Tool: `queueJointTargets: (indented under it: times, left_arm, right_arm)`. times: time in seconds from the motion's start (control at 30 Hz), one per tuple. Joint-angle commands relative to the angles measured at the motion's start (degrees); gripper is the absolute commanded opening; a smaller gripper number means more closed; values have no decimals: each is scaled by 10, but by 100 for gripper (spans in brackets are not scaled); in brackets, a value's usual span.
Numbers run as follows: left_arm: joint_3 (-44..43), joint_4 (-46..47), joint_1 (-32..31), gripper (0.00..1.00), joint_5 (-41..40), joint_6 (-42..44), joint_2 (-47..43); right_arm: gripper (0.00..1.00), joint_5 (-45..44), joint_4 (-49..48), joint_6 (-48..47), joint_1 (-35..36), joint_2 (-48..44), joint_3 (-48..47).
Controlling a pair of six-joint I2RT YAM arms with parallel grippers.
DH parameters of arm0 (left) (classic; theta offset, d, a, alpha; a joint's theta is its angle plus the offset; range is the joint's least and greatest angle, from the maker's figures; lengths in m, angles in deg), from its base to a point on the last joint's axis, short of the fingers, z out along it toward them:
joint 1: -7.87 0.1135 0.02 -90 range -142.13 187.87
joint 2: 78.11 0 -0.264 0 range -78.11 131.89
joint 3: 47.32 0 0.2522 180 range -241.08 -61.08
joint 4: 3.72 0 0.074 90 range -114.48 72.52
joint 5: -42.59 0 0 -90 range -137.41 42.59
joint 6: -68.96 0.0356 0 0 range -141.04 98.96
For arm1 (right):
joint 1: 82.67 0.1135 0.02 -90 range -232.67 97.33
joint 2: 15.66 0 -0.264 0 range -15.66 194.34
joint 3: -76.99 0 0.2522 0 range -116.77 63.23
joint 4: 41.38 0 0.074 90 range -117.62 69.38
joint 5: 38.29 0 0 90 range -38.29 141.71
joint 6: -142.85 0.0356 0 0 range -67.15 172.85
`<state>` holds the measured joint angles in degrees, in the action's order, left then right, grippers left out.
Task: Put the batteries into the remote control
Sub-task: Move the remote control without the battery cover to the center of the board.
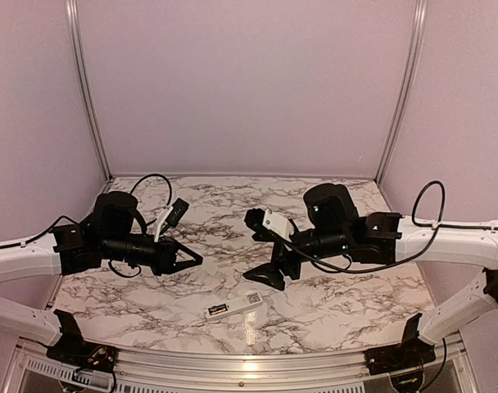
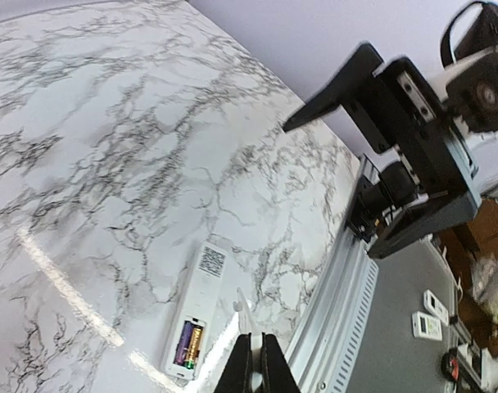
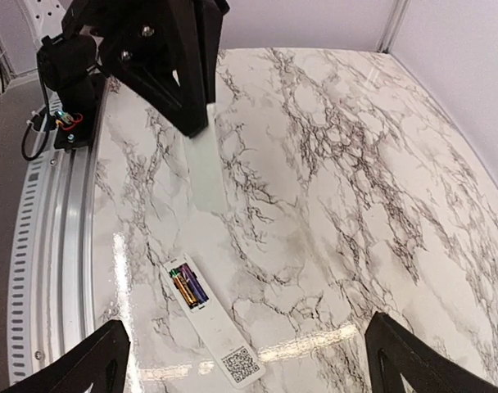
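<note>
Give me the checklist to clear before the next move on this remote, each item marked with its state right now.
1. Batteries both seated side by side in the back of the remote control: ok.
2. Battery polarity: cannot tell.
3. Remote control lying flat, back up, on the table: ok.
4. Cover fitted over the batteries: not ok, they lie exposed.
5. Left gripper shut on the thin white strip, likely that cover: ok.
6. Right gripper open, empty and not touching the remote control: ok.
</note>
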<state>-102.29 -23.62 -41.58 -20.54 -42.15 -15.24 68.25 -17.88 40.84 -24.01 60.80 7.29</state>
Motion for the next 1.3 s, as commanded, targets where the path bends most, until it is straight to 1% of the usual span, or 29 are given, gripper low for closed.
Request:
queueJointTargets:
  times: [0.0, 0.1, 0.2, 0.37, 0.5, 0.67, 0.8, 0.97, 1.07, 1.17, 1.27]
  left_arm:
    - [49, 81, 59, 0, -59, -121, -57]
    - [67, 85, 93, 0, -72, -158, -83]
    - [73, 64, 128, 0, -94, -177, -102]
    - [96, 62, 178, 0, -89, -201, -122]
    - [119, 64, 202, 0, -80, -215, -143]
    - [145, 79, 223, 0, -64, -223, -174]
    - [153, 86, 230, 0, -52, -231, -169]
    - [181, 142, 236, 0, -19, -257, -142]
    - [200, 192, 240, 0, 0, -274, -137]
    - [210, 212, 243, 0, 4, -275, -134]
    - [220, 243, 244, 0, 11, -278, -117]
  right_arm:
    - [99, -95, 4, -43, 16, 69, 5]
    - [97, -76, 9, -70, 27, 122, -16]
    - [95, -54, 19, -98, 29, 174, -43]
    - [93, -20, 59, -129, 34, 250, -100]
    - [90, -11, 88, -141, 37, 303, -137]
    - [88, -6, 95, -151, 41, 345, -156]
    - [87, -5, 97, -156, 42, 366, -164]
    - [79, -38, 109, -146, 41, 392, -177]
    - [70, -65, 112, -130, 35, 399, -174]
    - [64, -87, 99, -102, 23, 394, -157]
    - [55, -99, 85, -68, 8, 384, -135]
